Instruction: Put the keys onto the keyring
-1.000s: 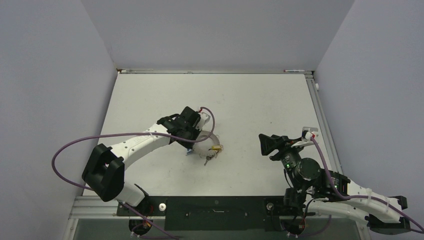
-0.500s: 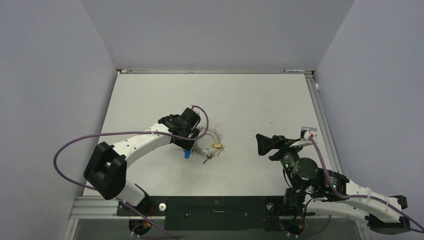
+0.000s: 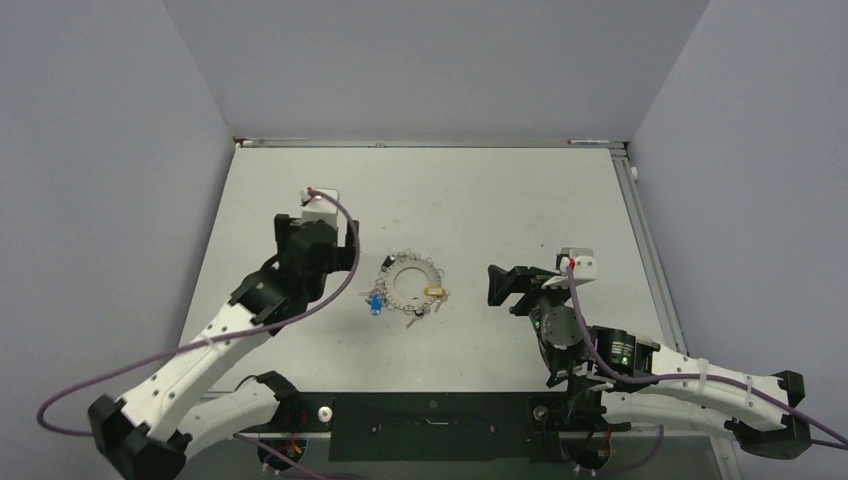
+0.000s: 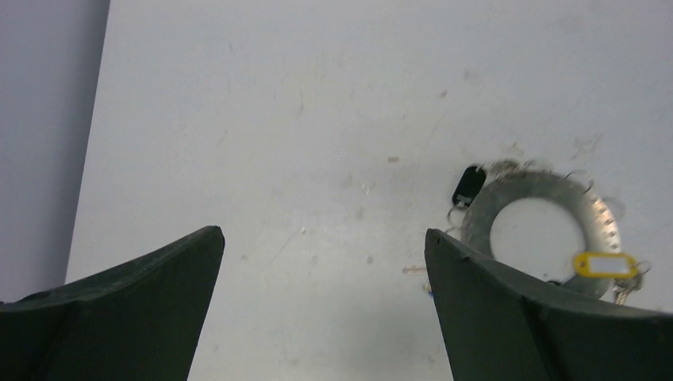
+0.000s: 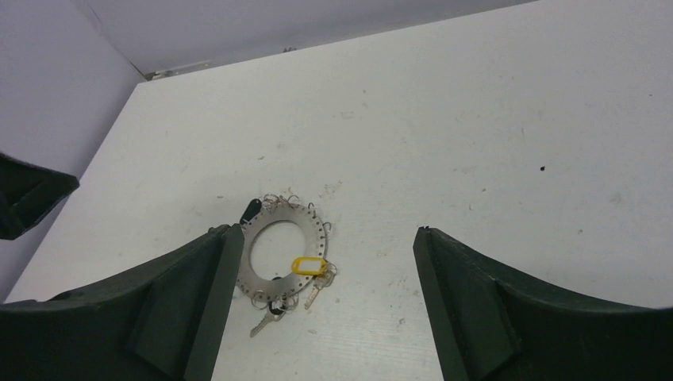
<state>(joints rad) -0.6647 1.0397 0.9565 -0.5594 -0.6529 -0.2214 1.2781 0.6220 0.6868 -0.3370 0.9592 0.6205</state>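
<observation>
The keyring (image 3: 396, 284) is a flat silvery hoop with small holes round its rim, lying on the white table. Small keys hang off it: a blue-headed one (image 3: 374, 302) on its left, a yellow tag (image 3: 433, 292) on its right, and silver keys (image 3: 418, 315) below. My left gripper (image 3: 318, 245) is left of the ring, open and empty. In the left wrist view the left gripper (image 4: 323, 232) stands over bare table, the keyring (image 4: 548, 186) partly behind the right finger. My right gripper (image 3: 505, 287) is open to the right of the ring. The right wrist view shows the keyring (image 5: 316, 238), yellow tag (image 5: 305, 264) and a silver key (image 5: 270, 317).
Grey walls close the table (image 3: 500, 200) on the left, back and right. A metal rail (image 3: 430, 143) runs along the far edge. The left arm's purple cable (image 3: 200, 345) loops over the near left. A black-headed key (image 5: 250, 210) sits at the ring's far-left rim.
</observation>
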